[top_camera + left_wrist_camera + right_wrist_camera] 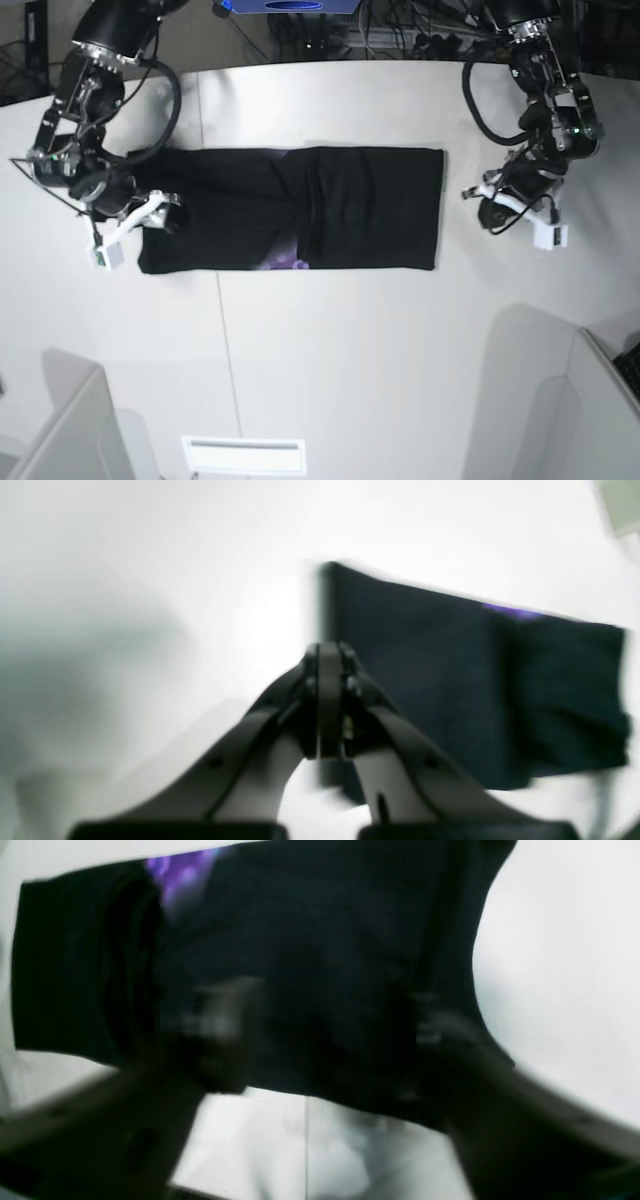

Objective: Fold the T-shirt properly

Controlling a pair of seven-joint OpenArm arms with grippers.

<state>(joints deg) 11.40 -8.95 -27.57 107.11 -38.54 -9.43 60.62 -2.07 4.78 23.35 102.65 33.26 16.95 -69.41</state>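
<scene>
The black T-shirt (350, 200) lies on the white table (330, 350), folded into a long flat band. A bit of purple print (290, 262) shows at its near edge. My right gripper (165, 213) is at the band's left end. In the blurred right wrist view its fingers (215, 1010) stand apart over the black cloth (310, 930), so it is open. My left gripper (487, 205) is just off the band's right end, above bare table. In the left wrist view it (327, 652) is shut and empty, with the shirt (450, 680) beyond it.
Grey partition corners stand at the near left (60, 420) and near right (580, 400). A white vent plate (243, 455) sits at the front edge. Cables (400, 30) run along the back of the table.
</scene>
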